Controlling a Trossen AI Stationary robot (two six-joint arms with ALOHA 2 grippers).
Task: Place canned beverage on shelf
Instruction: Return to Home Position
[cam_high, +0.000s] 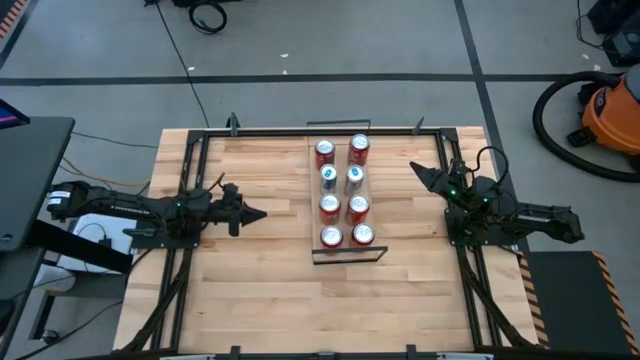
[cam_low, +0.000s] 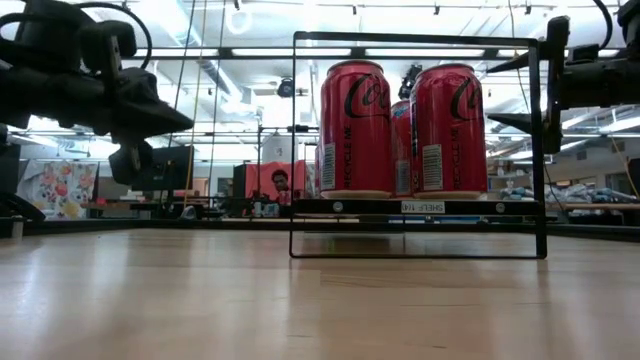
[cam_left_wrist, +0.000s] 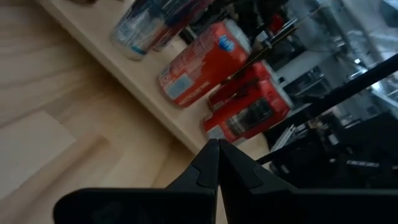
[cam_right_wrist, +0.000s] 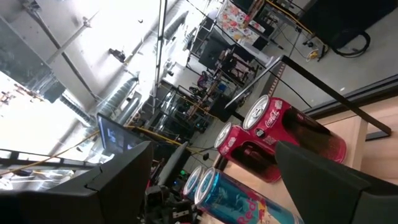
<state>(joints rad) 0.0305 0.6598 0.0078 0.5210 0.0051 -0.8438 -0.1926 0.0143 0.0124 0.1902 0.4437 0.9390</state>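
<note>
From above, the shelf (cam_high: 347, 252) sits in the middle of the surface (cam_high: 250, 300) with eight cans (cam_high: 357, 207) on it in two rows. The job looks done, so I only need to bring both arms home. The left fingers (cam_high: 256, 213) are off to the shelf's left and the right fingers (cam_high: 428, 174) off to its right, both apart from it.

From down low, two red cans (cam_low: 355, 128) stand up straight at the front, inside the black wire rail (cam_low: 541, 200). The right arm looks close to that rail here, so I would pull it back slowly, away from the shelf.

In the left wrist view, the left fingers are pressed together and hold nothing. They point at the cans, so I should back away, not go forward.

In the right wrist view, the right fingers are spread wide and hold nothing.
</note>
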